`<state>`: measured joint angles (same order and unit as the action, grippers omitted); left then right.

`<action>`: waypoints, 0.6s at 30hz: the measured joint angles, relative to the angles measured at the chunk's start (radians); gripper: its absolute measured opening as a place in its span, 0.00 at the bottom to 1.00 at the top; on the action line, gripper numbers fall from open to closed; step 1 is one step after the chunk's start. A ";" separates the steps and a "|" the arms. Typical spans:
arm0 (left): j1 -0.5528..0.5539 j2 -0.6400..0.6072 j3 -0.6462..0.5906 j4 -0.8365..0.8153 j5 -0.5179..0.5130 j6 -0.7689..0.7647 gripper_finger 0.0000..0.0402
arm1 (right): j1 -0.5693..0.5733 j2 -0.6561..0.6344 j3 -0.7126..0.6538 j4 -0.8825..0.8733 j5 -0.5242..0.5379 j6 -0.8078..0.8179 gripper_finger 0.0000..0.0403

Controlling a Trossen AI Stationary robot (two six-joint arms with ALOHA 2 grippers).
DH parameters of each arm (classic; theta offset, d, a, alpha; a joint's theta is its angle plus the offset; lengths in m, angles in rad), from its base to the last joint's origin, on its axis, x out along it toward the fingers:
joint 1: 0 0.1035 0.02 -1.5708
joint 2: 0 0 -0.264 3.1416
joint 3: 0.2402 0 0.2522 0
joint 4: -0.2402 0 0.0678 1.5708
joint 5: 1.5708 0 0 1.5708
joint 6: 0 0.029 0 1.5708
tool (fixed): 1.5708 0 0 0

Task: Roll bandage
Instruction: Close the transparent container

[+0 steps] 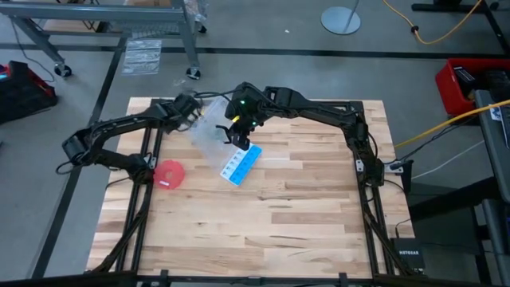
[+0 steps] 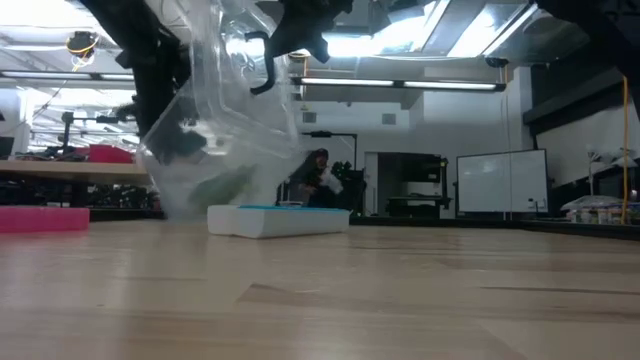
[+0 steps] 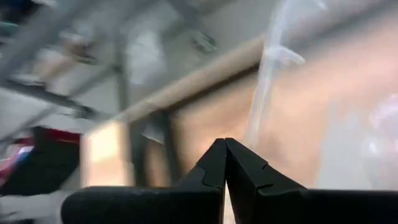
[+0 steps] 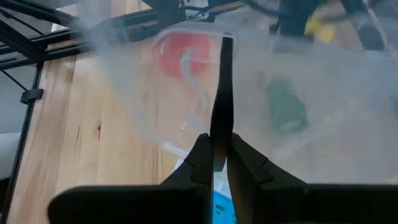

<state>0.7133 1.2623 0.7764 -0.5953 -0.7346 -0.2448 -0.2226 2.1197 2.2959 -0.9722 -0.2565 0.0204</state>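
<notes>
A clear plastic bag hangs between my two arms over the table's far middle. Inside it lies the dark green bandage, a small bundle low in the bag. My right gripper is shut on the bag's rim. At the bag's far left side, my left gripper is shut with nothing between its fingertips, and the bag's wall stands just beyond it. Whether it touches the bag, I cannot tell. My right gripper pinches the bag's dark rim strip between its two fingers, coming slanting down from the table's right and far side. The strip runs on away from the fingertips. The bag hangs below the fingers, and its lower end reaches down near the table.
A blue-and-white pill box lies on the table just in front of the bag. A red round disc lies left of it. The near half of the wooden table is bare. The dark frame rails run along both sides.
</notes>
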 joint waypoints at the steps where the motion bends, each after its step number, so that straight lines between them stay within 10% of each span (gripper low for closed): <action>1: -0.009 0.006 -0.005 -0.003 0.043 0.009 0.00 | 0.000 0.000 0.000 0.000 0.000 0.000 0.07; 18: -0.092 -0.071 0.075 0.034 0.016 0.123 0.00 | 0.000 -0.001 0.000 -0.068 0.002 -0.003 0.07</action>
<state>0.6212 1.1908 0.8517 -0.5609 -0.7190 -0.1218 -0.2229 2.1185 2.2963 -1.0399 -0.2550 0.0174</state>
